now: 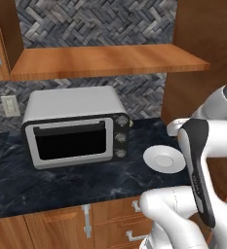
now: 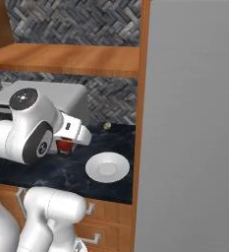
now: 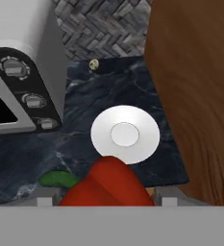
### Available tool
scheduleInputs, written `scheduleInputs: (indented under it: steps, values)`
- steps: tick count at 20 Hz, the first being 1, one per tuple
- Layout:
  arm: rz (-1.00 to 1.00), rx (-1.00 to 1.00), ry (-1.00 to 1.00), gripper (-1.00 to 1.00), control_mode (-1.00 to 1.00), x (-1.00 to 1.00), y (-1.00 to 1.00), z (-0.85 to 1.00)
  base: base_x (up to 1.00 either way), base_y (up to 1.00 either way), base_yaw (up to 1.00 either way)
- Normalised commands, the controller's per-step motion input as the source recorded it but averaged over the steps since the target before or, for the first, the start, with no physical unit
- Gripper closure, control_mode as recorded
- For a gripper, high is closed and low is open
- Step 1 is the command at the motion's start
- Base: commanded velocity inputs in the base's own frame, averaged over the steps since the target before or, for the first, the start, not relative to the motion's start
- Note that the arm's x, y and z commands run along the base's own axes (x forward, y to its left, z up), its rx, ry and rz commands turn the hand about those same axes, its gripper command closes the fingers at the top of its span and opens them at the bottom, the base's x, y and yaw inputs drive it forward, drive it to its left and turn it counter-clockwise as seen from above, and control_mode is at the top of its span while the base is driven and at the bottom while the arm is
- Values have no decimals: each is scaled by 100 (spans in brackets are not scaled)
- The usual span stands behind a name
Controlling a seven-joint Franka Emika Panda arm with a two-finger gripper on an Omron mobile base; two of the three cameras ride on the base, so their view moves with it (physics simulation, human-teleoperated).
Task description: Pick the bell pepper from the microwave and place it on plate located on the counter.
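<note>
We see the end effector [image 3: 104, 202] clamped on the bell pepper [image 3: 108, 185], suspended above the worktop [image 3: 84, 96] just short of the plate [image 3: 125, 134]. The plate rests near the worktop's right end, beside the silver oven [image 1: 76, 126].

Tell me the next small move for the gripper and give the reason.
Probably carry the pepper a little further forward until it is over the plate, then lower it. In the hand view the gripper holds the pepper at the plate's near rim, not over its middle, and the plate lies bare on the counter. In the right base view the pepper hangs left of the plate.
</note>
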Motion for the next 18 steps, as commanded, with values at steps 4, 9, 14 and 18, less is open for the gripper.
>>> scheduleInputs:
  steps: [4, 9, 14, 18]
  values:
    - [-3, 0, 26, 100, -100, 64, -10, -56, 0, 0, 0]
    - [0, 0, 20, 100, -100, 47, -2, -37, 0, 0, 0]
    - [0, 0, 11, 100, -100, 32, -3, -54, 0, 0, 0]
    - [0, 0, 4, 100, -100, 31, -4, -62, 0, 0, 0]
